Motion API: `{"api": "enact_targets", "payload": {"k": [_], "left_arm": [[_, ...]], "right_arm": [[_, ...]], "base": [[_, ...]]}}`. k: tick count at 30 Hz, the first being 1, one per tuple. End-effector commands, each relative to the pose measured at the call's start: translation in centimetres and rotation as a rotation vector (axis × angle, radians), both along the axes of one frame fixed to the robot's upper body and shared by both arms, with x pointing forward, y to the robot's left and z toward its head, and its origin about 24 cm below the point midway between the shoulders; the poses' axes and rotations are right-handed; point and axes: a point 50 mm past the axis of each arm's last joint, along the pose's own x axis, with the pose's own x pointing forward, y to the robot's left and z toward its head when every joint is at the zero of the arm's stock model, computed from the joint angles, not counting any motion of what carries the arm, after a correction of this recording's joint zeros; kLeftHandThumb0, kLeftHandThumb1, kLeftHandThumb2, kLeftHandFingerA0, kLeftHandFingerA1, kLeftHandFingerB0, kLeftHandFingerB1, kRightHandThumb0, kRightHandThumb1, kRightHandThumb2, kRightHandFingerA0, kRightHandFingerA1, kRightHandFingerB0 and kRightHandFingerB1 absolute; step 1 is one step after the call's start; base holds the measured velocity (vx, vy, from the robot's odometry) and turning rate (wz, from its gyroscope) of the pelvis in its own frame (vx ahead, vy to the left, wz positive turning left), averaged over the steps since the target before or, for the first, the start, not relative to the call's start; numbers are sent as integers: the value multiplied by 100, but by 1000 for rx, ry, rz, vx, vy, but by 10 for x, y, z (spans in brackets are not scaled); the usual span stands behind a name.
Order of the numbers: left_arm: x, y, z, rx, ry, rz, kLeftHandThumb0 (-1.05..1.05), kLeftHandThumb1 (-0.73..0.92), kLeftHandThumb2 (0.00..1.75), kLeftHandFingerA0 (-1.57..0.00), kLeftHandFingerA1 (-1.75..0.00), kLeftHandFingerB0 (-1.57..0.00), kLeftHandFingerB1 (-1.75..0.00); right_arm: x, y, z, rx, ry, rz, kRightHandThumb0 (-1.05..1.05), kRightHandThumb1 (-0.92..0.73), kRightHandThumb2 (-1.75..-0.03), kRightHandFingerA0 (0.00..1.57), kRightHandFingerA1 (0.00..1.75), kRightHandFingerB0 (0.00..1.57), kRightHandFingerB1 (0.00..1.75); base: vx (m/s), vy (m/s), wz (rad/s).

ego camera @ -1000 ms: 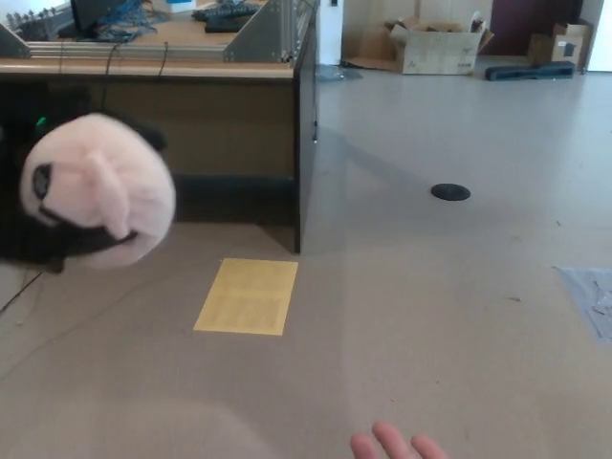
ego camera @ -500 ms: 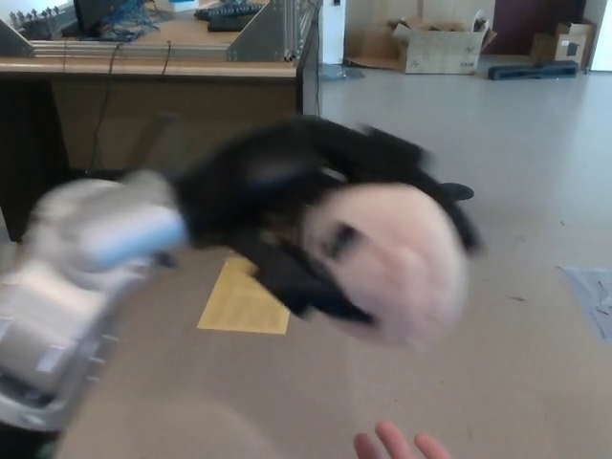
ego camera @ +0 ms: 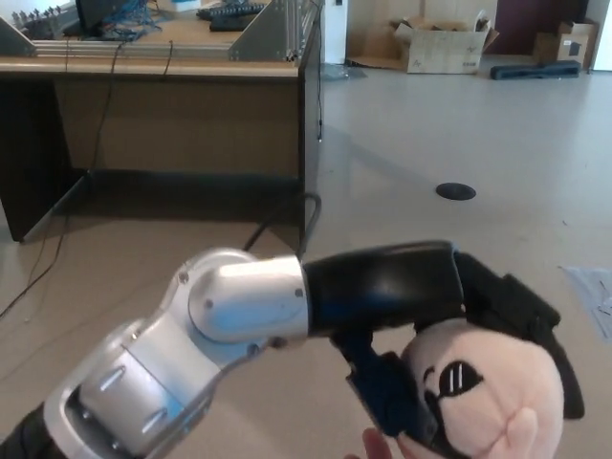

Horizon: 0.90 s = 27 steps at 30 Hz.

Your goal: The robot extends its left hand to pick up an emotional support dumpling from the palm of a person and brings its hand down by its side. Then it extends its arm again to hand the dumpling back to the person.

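1. Left robot hand is clamped around the pink dumpling at lower right, black fingers wrapping its top and side.
2. Dumpling's stitched eye faces the camera; a person's fingertip sits just below.
3. Silver forearm stretches across from lower left.
4. Open cardboard box far back, contents unclear.

I can't read any text, label, brand or number from here. The cardboard boxes at the far side of the floor show no print I can make out, and the far-left desk carries only cables and gear too small to tell. The pink dumpling at near right bears only a stitched face, no lettering.
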Motion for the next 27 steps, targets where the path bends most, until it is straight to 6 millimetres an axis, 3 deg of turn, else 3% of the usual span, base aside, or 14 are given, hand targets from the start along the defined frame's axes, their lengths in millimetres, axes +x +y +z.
{"api": "enact_targets", "payload": {"k": [1, 2, 3, 4, 5, 6, 7, 11, 12, 16, 17, 20, 27], "left_arm": [[5, 8, -14, 51, 12, 46, -23, 72, 66, -99, -102, -93, -65], [5, 9, -15, 54, 14, 47, -23, 72, 66, -99, -102, -93, -65], [5, 11, -18, 51, 16, 46, -24, 73, 62, -102, -88, -93, -55], [4, 14, -22, 47, 19, 46, -24, 73, 62, -102, -88, -93, -55], [5, 16, -23, 63, 17, 38, -36, 66, 61, -81, -56, -70, -42], [5, 18, -23, 114, 19, 25, -62, 46, 76, -28, -44, -18, -41], [6, 20, -22, 181, 24, 12, -62, 46, 76, -28, -44, -18, -41], [7, 20, -21, 187, 21, 6, -62, 46, 76, -28, -44, -18, -41], [8, 21, -16, 273, 51, 10, -75, 43, 83, 0, -2, 0, -3], [8, 23, -9, 309, 69, 12, -78, 45, 86, 0, 0, 0, 0], [8, 23, -5, 293, 79, 8, -93, 44, 63, 0, 0, 0, 0], [9, 26, -2, 287, 79, 7, -97, 48, 58, 0, 0, 0, 0], [12, 31, 7, 296, 113, 21, -90, 46, 57, 0, 0, 0, 0]], "right_arm": [[4, -1, 16, -5, -142, 47, -39, -59, -57, 62, 53, 54, 42], [4, -1, 17, 0, -153, 51, -39, -59, -57, 62, 53, 54, 42], [8, 3, 18, 251, -92, 7, -29, -64, -58, 67, 59, 58, 45], [8, 6, 17, 641, -67, -8, -29, -64, -58, 67, 59, 58, 45], [9, 4, 14, 348, -22, 0, -55, -79, -64, 54, 62, 48, 39], [10, -1, 10, 167, -3, -13, -30, -57, -57, 88, 59, 80, 55], [11, -7, 8, 90, 18, -44, -30, -57, -57, 88, 59, 80, 55], [11, -7, 8, 95, 19, -47, -30, -57, -57, 88, 59, 80, 55], [12, -8, 7, 71, 16, -67, -32, -58, -56, 79, 48, 65, 44], [15, -9, 7, 35, 15, -79, -33, -57, -57, 80, 50, 68, 46], [17, -9, 9, 37, 20, -82, -30, -56, -57, 84, 51, 74, 50], [18, -10, 9, 17, 19, -77, -28, -56, -57, 87, 52, 79, 51], [22, -8, 14, 16, 11, -62, -27, -56, -58, 87, 54, 78, 53]], "base": [[0, 0, 0], [0, 0, 0], [0, 0, 0], [0, 0, 0], [0, 0, 0], [0, 0, 0], [0, 0, 0], [0, 0, 0], [0, 0, 0], [0, 0, 0], [0, 0, 0], [0, 0, 0], [0, 0, 0]]}}
